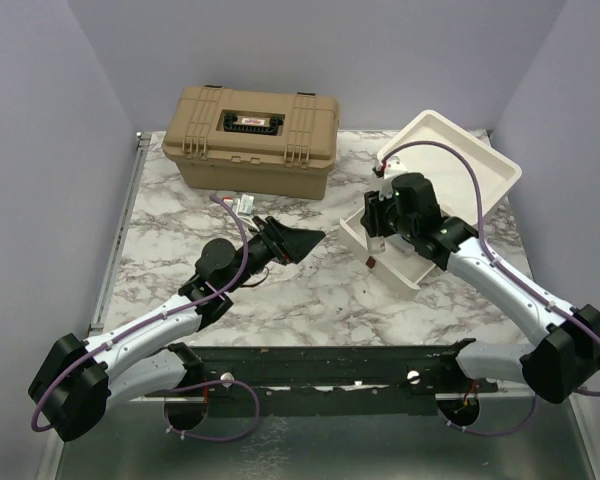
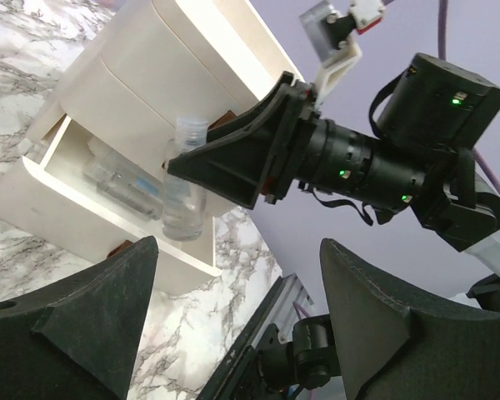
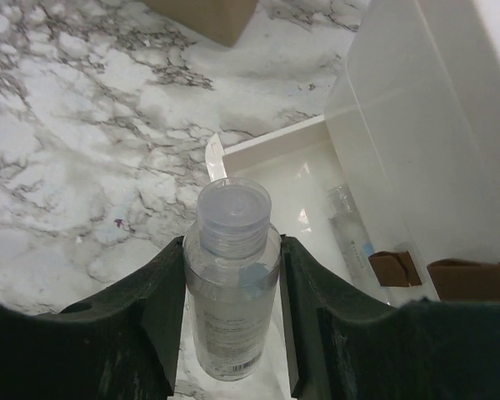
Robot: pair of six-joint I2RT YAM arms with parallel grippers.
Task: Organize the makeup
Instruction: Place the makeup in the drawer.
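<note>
Clamping the small clear plastic bottle [image 3: 232,287] mid-body at lower centre, the right claw [image 3: 233,243] held it over the white box's open drawer [image 3: 308,179]; it looked light, rigid, slippery; left claw [image 2: 237,243] gaped wide

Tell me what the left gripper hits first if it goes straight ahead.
Most likely the right gripper with the clear bottle it holds at the open drawer of the white box, or that drawer's near wall just below it. The depth between them is unclear.
</note>
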